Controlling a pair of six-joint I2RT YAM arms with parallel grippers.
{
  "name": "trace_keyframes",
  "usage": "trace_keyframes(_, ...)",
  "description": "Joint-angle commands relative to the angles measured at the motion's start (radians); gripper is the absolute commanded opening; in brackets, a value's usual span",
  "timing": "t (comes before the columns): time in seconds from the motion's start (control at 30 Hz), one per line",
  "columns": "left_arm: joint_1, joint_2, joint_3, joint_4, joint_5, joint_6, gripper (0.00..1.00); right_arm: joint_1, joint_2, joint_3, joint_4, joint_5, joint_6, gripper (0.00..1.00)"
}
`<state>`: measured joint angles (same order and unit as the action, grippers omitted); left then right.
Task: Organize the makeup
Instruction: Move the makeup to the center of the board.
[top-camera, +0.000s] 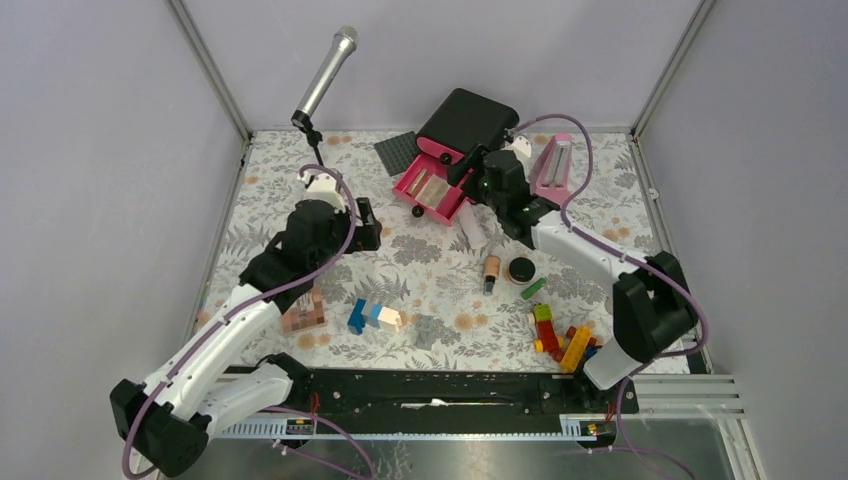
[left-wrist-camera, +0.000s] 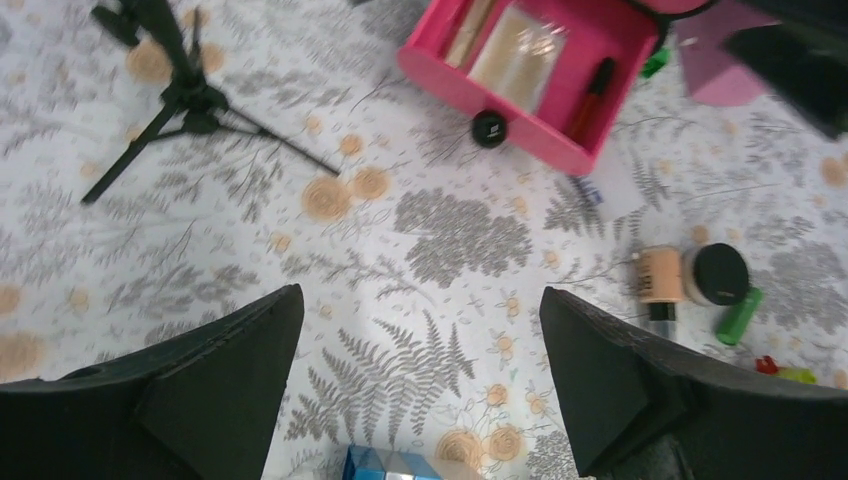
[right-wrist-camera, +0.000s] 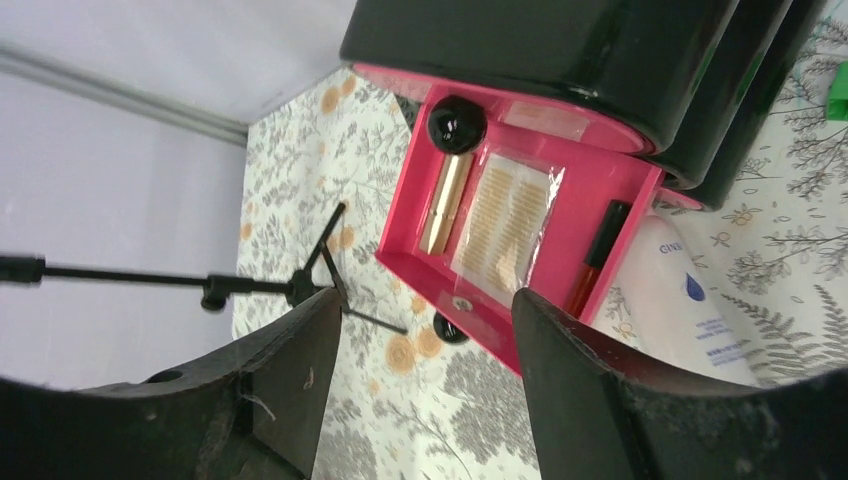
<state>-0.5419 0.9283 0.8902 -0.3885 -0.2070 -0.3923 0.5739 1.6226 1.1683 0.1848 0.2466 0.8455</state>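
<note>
A pink drawer stands pulled out of a black box. Inside it lie a rose-gold lipstick, flat beige strips in clear wrap and a thin red pencil. A white tube lies against the drawer's right side. Farther toward me, a peach bottle with a black cap and a round black compact rest on the cloth. My right gripper hovers open over the drawer's front edge, holding nothing. My left gripper stands wide open above bare cloth, left of the drawer.
A microphone on a small tripod stands at the back left. A pink metronome sits right of the black box. Plastic bricks lie near the left arm and at the front right. A green brick lies beside the compact.
</note>
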Motion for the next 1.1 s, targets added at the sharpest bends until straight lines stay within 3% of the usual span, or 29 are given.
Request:
trace_keyframes(0.0, 0.005, 0.035, 0.048, -0.119, -0.195, -0.135, 0.99, -0.004, -0.114, -0.035, -0.073, -0.074, -0.165, 0.71)
trace_keyframes(0.17, 0.006, 0.045, 0.037, -0.332, -0.412, -0.35, 0.99, -0.004, -0.209, -0.068, -0.176, -0.12, -0.27, 0.77)
trace_keyframes(0.33, 0.062, 0.068, -0.014, -0.4, -0.395, -0.431, 0.99, -0.003, -0.244, -0.088, -0.256, -0.24, -0.334, 0.8)
trace_keyframes(0.47, 0.316, 0.069, -0.105, -0.347, -0.228, -0.435, 0.99, 0.032, -0.233, -0.076, -0.295, -0.3, -0.363, 0.8)
trace_keyframes(0.57, 0.406, 0.059, -0.165, -0.321, -0.273, -0.47, 0.99, 0.119, -0.207, -0.03, -0.339, -0.253, -0.411, 0.8)
trace_keyframes(0.7, 0.463, 0.081, -0.188, -0.341, -0.399, -0.537, 0.99, 0.221, -0.15, 0.028, -0.363, -0.252, -0.434, 0.8)
trace_keyframes(0.87, 0.476, 0.043, -0.283, -0.317, -0.415, -0.675, 0.99, 0.259, -0.12, 0.034, -0.363, -0.252, -0.427, 0.81)
trace_keyframes(1.07, 0.476, -0.056, -0.41, -0.218, -0.398, -0.69, 0.99, 0.259, -0.127, 0.023, -0.341, -0.26, -0.414, 0.81)
